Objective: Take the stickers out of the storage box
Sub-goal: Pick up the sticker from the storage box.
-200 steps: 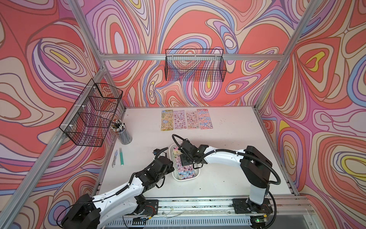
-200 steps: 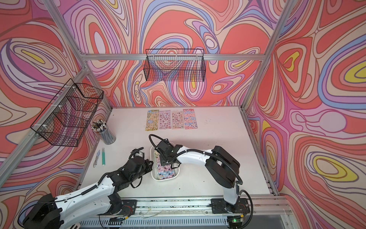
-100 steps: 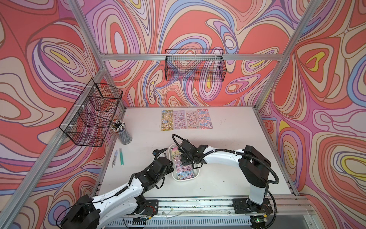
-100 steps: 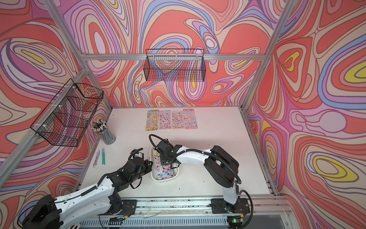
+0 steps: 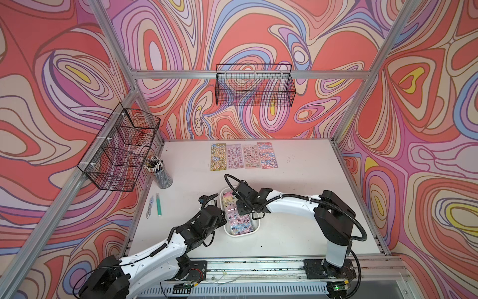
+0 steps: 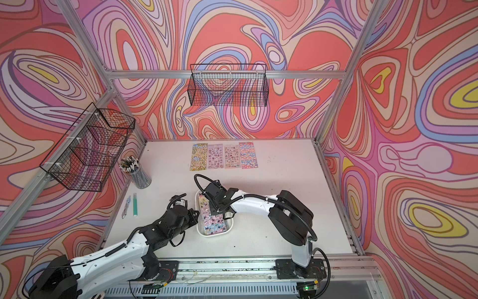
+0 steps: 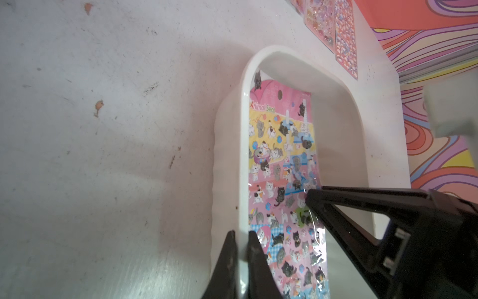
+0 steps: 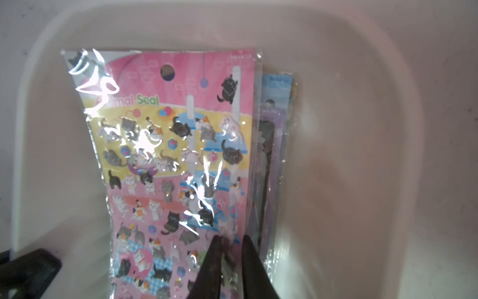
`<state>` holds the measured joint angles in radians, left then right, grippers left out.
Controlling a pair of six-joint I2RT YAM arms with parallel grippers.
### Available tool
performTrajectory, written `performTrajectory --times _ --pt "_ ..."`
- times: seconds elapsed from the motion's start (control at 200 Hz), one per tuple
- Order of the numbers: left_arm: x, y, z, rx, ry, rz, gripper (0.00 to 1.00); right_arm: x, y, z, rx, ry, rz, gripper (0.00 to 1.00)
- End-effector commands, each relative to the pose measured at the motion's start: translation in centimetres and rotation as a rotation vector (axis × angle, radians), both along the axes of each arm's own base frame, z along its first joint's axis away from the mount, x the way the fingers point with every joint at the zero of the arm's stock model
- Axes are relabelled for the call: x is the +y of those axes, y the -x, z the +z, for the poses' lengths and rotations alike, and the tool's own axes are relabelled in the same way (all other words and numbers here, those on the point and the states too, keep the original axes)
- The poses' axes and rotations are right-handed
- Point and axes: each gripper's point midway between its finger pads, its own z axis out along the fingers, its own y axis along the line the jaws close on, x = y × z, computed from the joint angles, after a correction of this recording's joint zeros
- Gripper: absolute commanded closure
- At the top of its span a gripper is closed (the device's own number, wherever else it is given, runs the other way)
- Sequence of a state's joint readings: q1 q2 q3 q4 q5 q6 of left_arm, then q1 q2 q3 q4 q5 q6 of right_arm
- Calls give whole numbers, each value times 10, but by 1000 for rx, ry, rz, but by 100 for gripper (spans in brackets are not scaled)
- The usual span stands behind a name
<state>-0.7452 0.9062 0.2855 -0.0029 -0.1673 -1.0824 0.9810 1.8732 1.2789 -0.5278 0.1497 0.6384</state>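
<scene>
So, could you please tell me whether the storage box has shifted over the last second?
No. The storage box sits where it was: same gap to the green pen and to the table edge, left claw clamped on its rim.

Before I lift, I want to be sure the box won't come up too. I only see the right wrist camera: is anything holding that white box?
Observer: Yes, the left claw is shut on the rim of the storage box, one finger inside, one outside.
Operator: Good. Where should this cat sheet go?
Observer: Four sticker sheets lie side by side near the far edge of the table.
</scene>
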Motion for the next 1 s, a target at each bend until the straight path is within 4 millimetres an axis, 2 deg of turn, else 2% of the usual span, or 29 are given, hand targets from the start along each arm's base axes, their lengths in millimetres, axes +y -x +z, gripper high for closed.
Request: performTrajectory --times 0.0,0.3,0.646,0.766,0.786,0.996 --pt "-1 -5 7 -31 29 26 89 -1 -4 22 -36 -11 -7 89" --pt "-2 -6 6 -27 26 23 89 -1 -6 37 -56 -19 -6 90" --pt "-1 -6 6 -25 14 19 89 -1 -8 65 -91 -41 1 93" --pt "-1 -6 6 -26 13 15 89 -1 -9 67 -92 -42 1 95" --pt "-2 -6 7 -27 14 15 89 -1 -8 79 -107 -65 0 95" --pt "-2 -6 8 -28 7 10 89 0 -9 93 -121 -86 4 97"
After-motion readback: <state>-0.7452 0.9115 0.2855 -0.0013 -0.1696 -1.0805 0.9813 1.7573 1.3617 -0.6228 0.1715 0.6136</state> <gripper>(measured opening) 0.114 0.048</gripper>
